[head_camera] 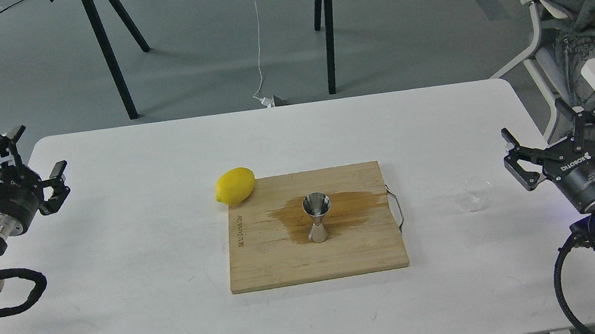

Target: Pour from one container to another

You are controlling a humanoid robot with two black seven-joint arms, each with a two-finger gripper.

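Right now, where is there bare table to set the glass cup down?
Bare white table lies between the left gripper and the cutting board, also behind the board and along the near edge. Crowded: the board's middle, with the jigger on a wet stain; the lemon touches its corner.

Left gripper [22,159] at nine o'clock, fingers spread apart, holding nothing. Right gripper [563,139] at three o'clock, likewise spread wide and empty, pointing toward twelve.

Yellow lemon [235,186] touches the wooden board [353,258] — brown stain [352,208] across it.
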